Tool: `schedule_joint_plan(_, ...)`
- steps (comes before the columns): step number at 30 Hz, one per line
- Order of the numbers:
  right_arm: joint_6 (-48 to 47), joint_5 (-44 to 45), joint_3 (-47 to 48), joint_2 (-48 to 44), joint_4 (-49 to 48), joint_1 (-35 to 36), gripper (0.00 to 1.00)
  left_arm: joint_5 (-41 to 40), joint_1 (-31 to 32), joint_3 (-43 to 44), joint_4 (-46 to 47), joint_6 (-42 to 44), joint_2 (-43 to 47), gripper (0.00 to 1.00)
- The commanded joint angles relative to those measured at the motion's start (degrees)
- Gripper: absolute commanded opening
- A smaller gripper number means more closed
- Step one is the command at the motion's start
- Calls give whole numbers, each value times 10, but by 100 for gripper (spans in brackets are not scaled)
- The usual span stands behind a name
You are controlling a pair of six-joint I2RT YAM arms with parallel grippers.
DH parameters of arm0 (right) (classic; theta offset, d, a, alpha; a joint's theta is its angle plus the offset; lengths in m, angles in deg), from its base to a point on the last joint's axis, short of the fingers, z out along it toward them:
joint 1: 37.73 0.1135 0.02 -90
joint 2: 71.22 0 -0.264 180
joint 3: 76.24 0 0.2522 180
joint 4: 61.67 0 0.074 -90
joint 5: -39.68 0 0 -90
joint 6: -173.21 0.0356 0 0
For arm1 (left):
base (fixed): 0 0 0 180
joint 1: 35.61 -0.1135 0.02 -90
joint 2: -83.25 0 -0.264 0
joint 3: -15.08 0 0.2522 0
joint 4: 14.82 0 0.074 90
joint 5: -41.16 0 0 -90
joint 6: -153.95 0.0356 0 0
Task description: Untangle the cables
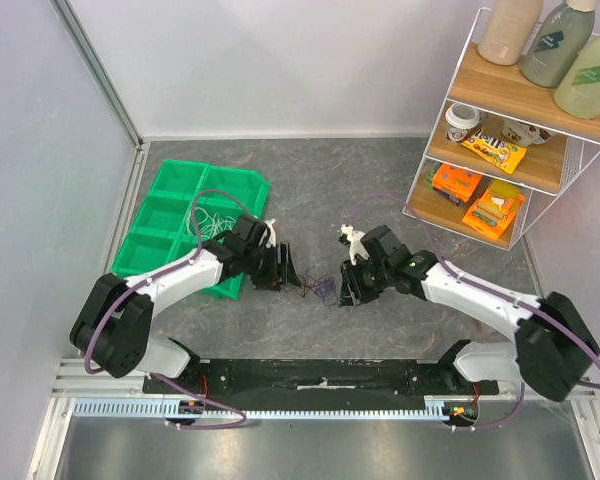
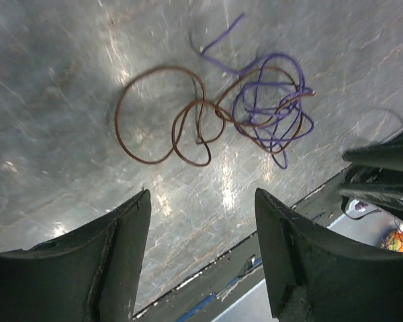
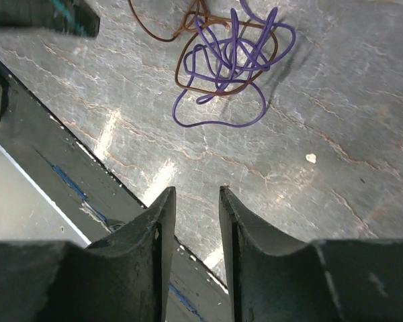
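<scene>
The cables (image 1: 315, 285) are lying on the bench (image 1: 380, 190) between the two hands, toward its near edge. The brown cable (image 2: 161, 121) is sprawling in open loops, but its right part is threading through the purple cable (image 2: 272, 111), which is bunching into a knot. The left hand (image 2: 201, 201) is hovering with fingers wide apart, holding nothing. The right hand (image 3: 195, 194) is showing a narrow gap and is also empty. Most of the separating seems left to do.
</scene>
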Motion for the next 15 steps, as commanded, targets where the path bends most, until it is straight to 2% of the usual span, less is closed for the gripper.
schedule_joint_plan(1, -11, -49, 21, 51, -66, 0, 43, 9, 17, -4, 38, -61, -7, 70)
schedule_joint_plan(4, 5, -57, 31, 87, -102, 0, 47, -5, 20, 15, 41, -73, -44, 63)
schedule_joint_plan(8, 39, -60, 32, 138, -146, 0, 48, -31, 20, 40, 17, -81, -90, 47)
schedule_joint_plan(13, 60, -32, 47, 174, -155, -1, 48, -45, 24, 53, 12, -71, -110, 42)
schedule_joint_plan(15, 65, -20, 52, 180, -159, 0, 49, -45, 24, 64, 9, -57, -117, 35)
